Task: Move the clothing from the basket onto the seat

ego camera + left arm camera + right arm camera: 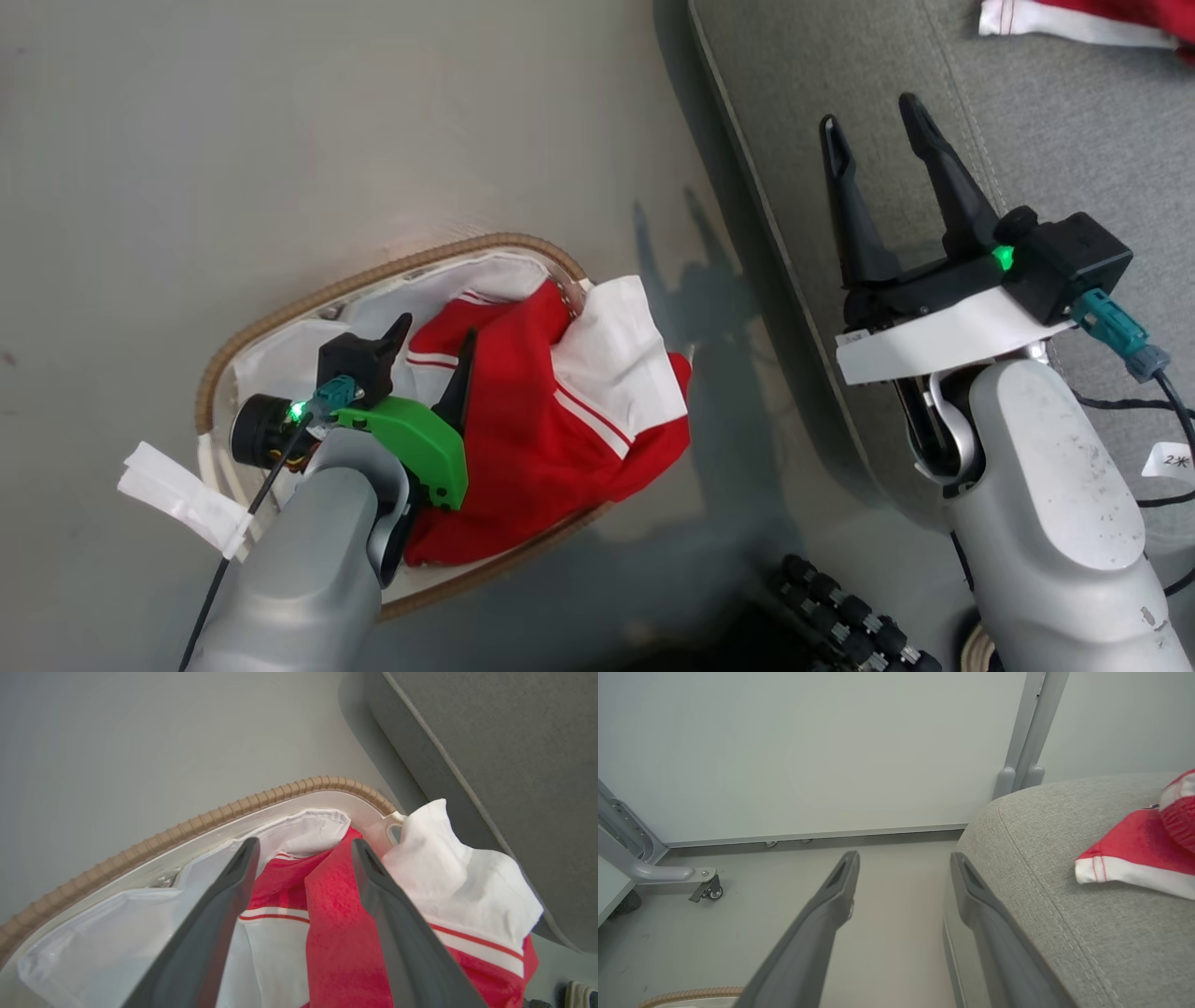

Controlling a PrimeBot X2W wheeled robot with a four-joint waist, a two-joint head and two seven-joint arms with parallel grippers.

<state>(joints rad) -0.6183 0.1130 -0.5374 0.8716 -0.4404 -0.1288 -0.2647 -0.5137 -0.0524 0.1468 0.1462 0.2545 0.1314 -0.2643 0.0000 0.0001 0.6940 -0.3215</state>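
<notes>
Head view: my left gripper [435, 331] hangs over the basket [373, 275], fingers apart and holding nothing. The clothing [560, 420] lies inside, one white panel draped over the right rim. My right gripper [870, 114], also spread and empty, is above the left edge of the seat [1027, 140]. A second garment [1074, 19] lies at the far right of the seat.

Left wrist view: my fingers [224, 914] frame the red cloth, with the liner [93, 933] on the left.

Right wrist view: my spread fingers point over the floor [887, 933] and the seat's edge, and the garment is to their right.
</notes>
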